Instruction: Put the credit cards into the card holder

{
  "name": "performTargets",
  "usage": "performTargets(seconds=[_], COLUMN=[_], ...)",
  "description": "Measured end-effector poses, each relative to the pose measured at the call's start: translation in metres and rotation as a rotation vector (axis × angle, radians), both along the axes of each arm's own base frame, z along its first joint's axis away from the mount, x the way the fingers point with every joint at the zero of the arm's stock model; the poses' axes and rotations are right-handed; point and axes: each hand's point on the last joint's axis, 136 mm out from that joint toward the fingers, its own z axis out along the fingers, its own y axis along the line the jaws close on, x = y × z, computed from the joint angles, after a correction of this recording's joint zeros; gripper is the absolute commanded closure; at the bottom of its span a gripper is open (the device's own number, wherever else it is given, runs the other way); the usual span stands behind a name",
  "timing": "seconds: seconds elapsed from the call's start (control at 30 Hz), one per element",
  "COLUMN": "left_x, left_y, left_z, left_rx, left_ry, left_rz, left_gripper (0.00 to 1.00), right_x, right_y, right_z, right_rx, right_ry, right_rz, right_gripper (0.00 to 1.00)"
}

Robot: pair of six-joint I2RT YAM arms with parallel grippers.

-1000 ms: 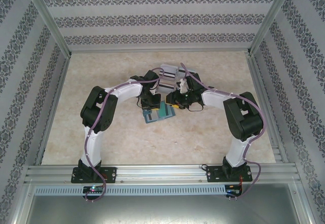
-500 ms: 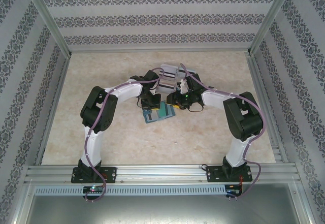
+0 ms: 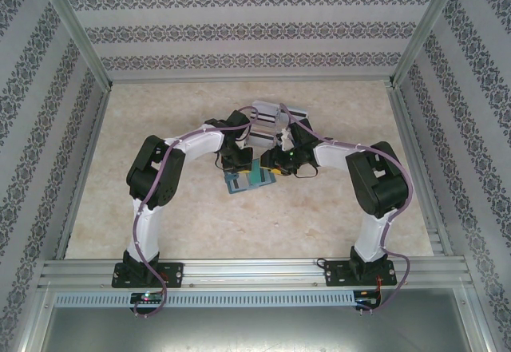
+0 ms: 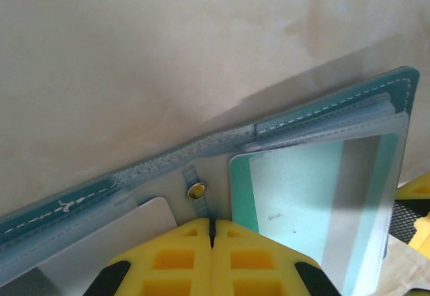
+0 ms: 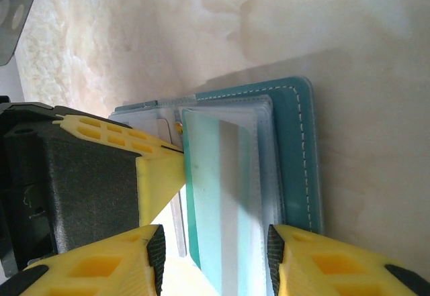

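Card holder lying open on tabletop. Left tool clenched, pinning its middle. Right tool released, straddling teal card, which is seemingly sitting partway inside. Grey cards waiting behind arms, so most of task remaining.

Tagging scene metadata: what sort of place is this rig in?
Probably a lab data-collection cell, not a real room: an aluminium frame around a marble-look table, patterned wallpaper panels as walls, and two arms bolted to the near rail.
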Motion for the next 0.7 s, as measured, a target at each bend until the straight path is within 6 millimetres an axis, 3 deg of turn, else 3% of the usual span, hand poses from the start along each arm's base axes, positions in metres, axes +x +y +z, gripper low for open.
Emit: performTargets(seconds=[0.37, 0.7], left_x=[0.0, 0.0], left_y=[0.0, 0.0], left_z=[0.0, 0.0], left_rx=[0.0, 0.0], left_ry=[0.0, 0.0], left_rz=[0.0, 0.0], left_gripper=[1.0, 1.0], right_x=[-0.004, -0.004], right_y=[0.002, 0.007], right_z=[0.0, 0.019], right_rx=[-0.008, -0.019], right_ry=[0.008, -0.031], right_rz=[0.013, 0.038], right_gripper=[0.53, 0.53])
